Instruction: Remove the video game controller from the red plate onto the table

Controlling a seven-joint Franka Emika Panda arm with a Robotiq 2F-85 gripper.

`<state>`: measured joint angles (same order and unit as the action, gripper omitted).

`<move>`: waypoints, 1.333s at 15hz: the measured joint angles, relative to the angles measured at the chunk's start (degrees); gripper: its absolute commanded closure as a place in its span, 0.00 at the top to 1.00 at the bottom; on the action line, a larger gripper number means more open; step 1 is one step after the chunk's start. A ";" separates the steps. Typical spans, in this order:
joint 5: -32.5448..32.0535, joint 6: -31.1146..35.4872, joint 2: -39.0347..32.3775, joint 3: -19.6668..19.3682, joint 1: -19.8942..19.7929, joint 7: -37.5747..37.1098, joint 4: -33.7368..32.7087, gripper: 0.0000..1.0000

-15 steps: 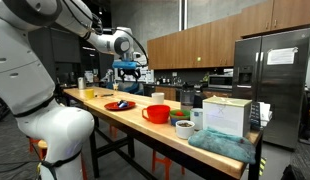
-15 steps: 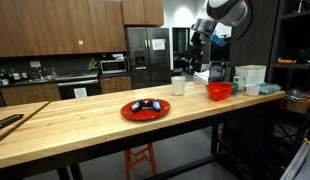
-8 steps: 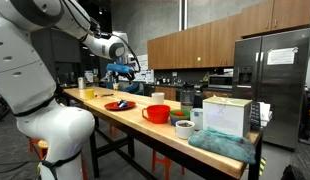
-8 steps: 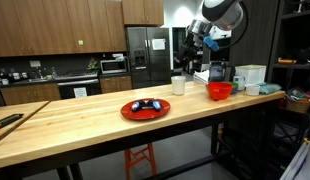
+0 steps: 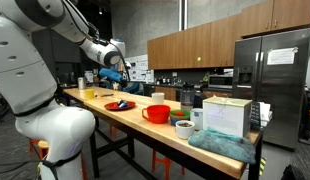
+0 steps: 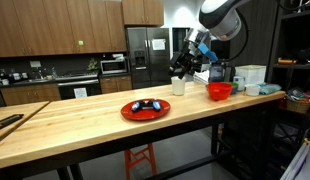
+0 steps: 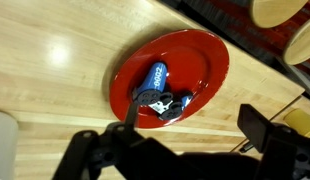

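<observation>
The video game controller (image 7: pixel 160 100) lies on the red plate (image 7: pixel 210 60) on the table (image 6: pixel 75 125), the pincer (image 6: pixel 182 66) hangs well above the plate, jaws apart and empty, with a red bowl (image 6: pixel 220 91) and apparently a white cup (image 6: pixel 178 85) standing near the plate.

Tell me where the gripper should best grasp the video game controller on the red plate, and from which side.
Probably from above: the video game controller lies flat inside the red plate, whose rim hinders a side approach. Close the open gripper across its shorter width.
</observation>
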<state>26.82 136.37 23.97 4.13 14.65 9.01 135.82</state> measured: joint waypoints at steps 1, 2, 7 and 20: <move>0.91 -0.18 -0.23 -0.02 0.34 0.15 0.36 1.00; 1.76 -0.67 -0.53 -0.16 0.66 0.60 0.49 1.00; 5.66 -3.93 -3.28 -0.98 1.78 6.22 -1.23 1.00; 8.47 -8.47 -14.85 3.47 3.68 16.96 -10.34 1.00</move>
<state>35.29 127.90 9.12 7.60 18.33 25.97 125.48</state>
